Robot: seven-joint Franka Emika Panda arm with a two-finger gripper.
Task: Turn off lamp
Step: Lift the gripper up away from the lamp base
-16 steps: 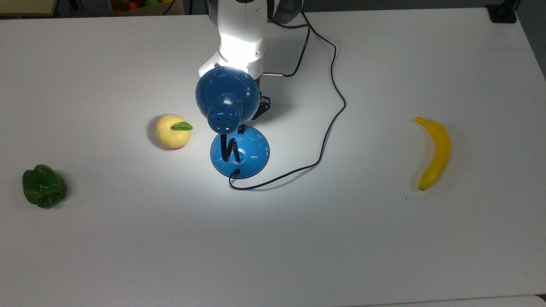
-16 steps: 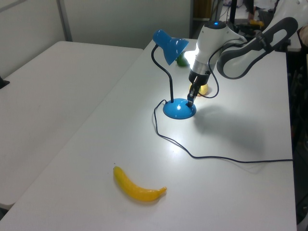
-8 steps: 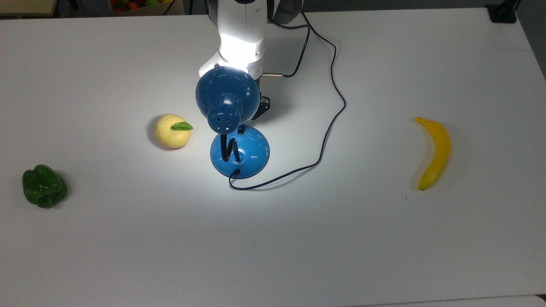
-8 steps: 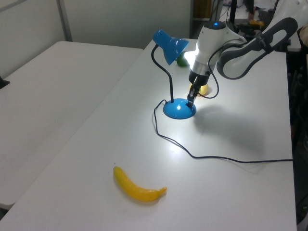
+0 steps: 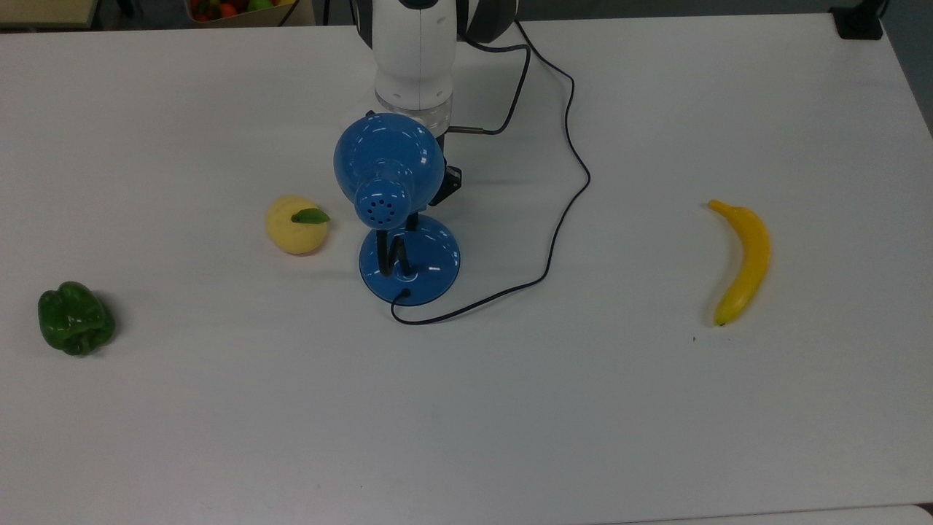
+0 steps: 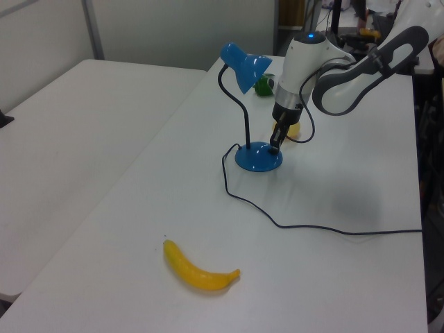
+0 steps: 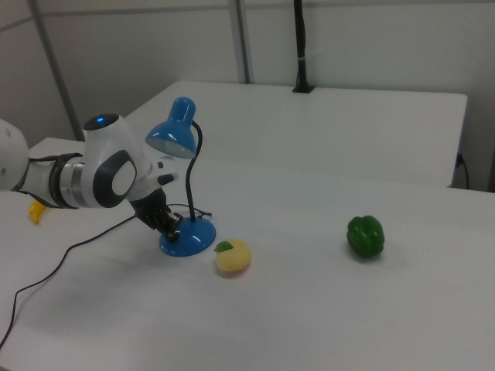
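The blue lamp stands mid-table with its round base [image 5: 426,266] down, its black neck bent and its dome shade [image 5: 388,164] unlit; no glow falls on the table. In the left view my gripper [image 6: 275,143] points down from the white arm and touches the far edge of the lamp base [image 6: 258,158]. Its fingers are shut together with nothing held. In the right view the gripper [image 7: 172,226] rests on the base [image 7: 189,238] below the shade [image 7: 172,135]. The shade hides the fingertips in the top view. The switch is hidden.
The lamp's thin dark cord [image 5: 568,182] loops across the table toward the arm. A yellow fruit with a green leaf [image 5: 295,224] lies close beside the base. A green pepper [image 5: 75,319] sits at the top view's left and a banana [image 5: 743,259] at the top view's right.
The lamp's light has gone out: the bright pool on the table and the glare on the arm are gone. The gripper stays on the base.
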